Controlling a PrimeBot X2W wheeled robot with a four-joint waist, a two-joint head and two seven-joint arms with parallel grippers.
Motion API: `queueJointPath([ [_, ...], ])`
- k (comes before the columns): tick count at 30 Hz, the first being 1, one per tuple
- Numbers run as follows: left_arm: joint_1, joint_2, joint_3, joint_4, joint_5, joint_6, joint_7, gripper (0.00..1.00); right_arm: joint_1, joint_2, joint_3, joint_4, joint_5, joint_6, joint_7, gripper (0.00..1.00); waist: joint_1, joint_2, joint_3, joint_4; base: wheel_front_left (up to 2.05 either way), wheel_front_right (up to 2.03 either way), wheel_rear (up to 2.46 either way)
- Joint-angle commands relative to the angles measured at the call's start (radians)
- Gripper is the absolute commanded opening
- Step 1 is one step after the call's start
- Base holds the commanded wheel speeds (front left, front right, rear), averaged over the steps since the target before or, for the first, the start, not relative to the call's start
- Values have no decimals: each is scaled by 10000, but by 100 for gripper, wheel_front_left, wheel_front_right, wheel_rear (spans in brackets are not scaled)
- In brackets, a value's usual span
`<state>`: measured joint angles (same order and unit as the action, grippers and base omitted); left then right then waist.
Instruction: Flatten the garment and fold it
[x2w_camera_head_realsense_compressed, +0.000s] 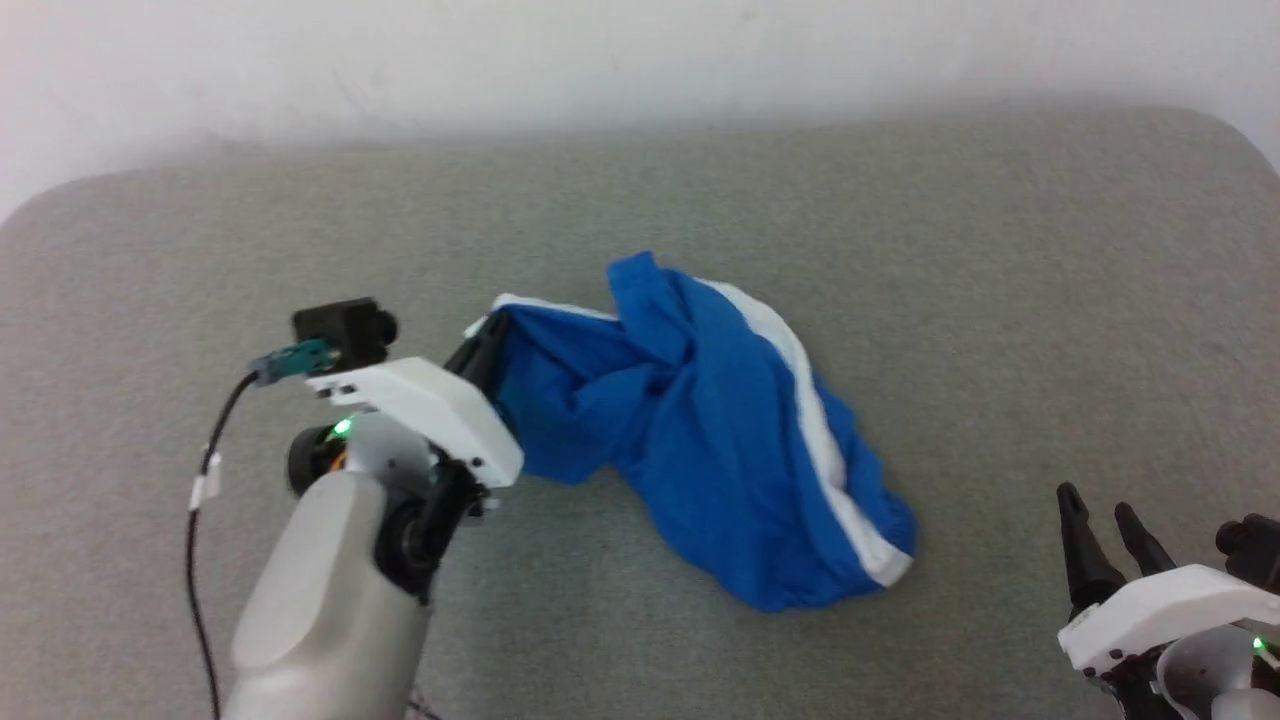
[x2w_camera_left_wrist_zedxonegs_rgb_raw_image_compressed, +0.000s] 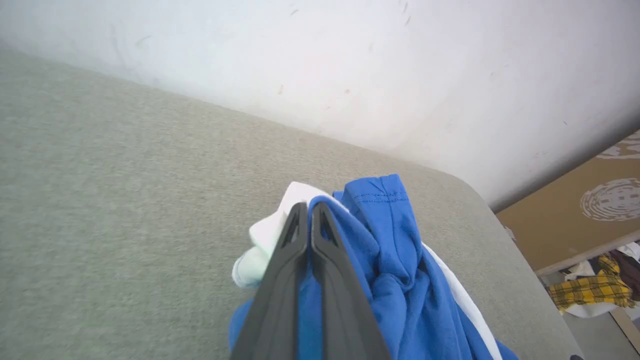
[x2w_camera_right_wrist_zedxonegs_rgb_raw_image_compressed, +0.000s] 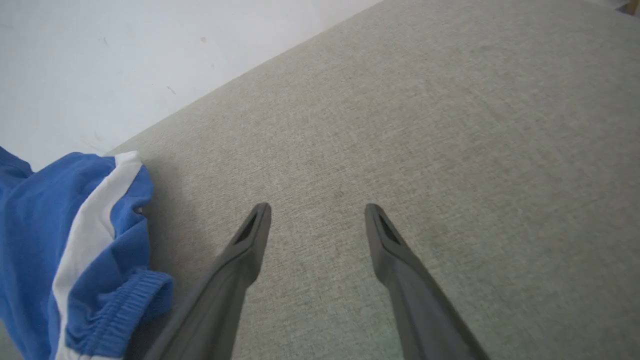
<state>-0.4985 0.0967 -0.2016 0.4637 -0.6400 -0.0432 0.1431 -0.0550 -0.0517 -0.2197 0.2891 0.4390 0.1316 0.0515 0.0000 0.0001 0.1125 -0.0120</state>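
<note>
Status as I read it from the remote station:

1. The garment lies crumpled near the middle of the grey worktop, bunched in folds and not flat. A white side stripe runs along its far and right edge down to the near corner.
2. My left hand is at the garment's left end. Its fingers are pressed together and clamped on a fold of blue fabric just beside the white hem trim. In the left wrist view, a thin strip of blue shows between the two fingers.
3. My right hand is at the near right, well apart from the garment. Its fingers are spread, with nothing between them and bare worktop beyond.
4. In the right wrist view, the gathered waistband lies to the left of that hand. It does not touch the finger.
5. A pale wall borders the worktop's far edge.
</note>
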Motion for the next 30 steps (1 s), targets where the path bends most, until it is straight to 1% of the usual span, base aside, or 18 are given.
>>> queueJointPath([
  [1,519,232,237,-366,-81,249,-103,0,0,15,20,-42,-44,-9,27,100,0,-1,-469,863,0,0,0],
  [4,1399,565,607,-1036,-84,801,-79,0,13,15,142,-31,-3,-9,65,100,0,-1,-574,1288,0,0,0],
  [5,1399,565,607,-1036,-84,801,-79,0,13,15,142,-31,-3,-9,65,100,0,-1,-574,1288,0,0,0],
  [8,2519,784,956,-1602,-147,1390,71,0,8,15,276,11,62,-9,53,100,0,-1,-664,1637,0,0,0],
  [10,3336,938,1003,-1825,-44,1758,271,0,12,15,354,66,105,-9,16,100,0,-1,-729,1805,0,0,0],
  [12,4086,913,944,-1960,-83,1970,550,0,22,15,341,132,139,-9,-53,100,0,-1,-764,1967,0,0,0],
  [15,4785,614,857,-2173,-380,2099,889,0,38,15,355,224,125,-9,-90,100,0,-1,-822,2154,0,0,0],
  [16,4910,528,829,-2254,-476,2077,946,14,35,15,376,247,119,-9,-83,100,0,-1,-831,2174,0,0,0],
  [17,4988,410,840,-2343,-638,2032,983,75,28,15,388,263,111,-9,-79,100,0,-1,-836,2192,0,0,0],
  [18,5034,313,846,-2422,-805,1972,1035,100,18,15,400,279,103,-9,-75,100,0,-1,-848,2201,0,0,0],
  [20,5034,224,925,-2615,-1011,1874,969,100,1,15,442,305,92,-9,-55,100,0,-1,-890,2175,0,0,0],
  [23,4794,341,1220,-3125,-904,1632,132,100,-11,15,539,211,-341,-9,96,100,0,-1,-947,2074,0,0,0],
  [25,4576,571,1339,-3450,-524,1388,-709,100,-50,15,612,36,-456,-9,304,100,0,-1,-978,1993,0,0,0],
  [27,4353,860,1364,-3705,95,1114,-1797,100,-102,15,854,-219,-569,-9,655,100,0,-1,-1000,1911,0,0,0],
  [30,4153,1267,1167,-3912,1245,631,-3541,100,-206,15,1588,-613,-615,-9,1645,100,0,-1,-1002,1784,0,0,0],
])
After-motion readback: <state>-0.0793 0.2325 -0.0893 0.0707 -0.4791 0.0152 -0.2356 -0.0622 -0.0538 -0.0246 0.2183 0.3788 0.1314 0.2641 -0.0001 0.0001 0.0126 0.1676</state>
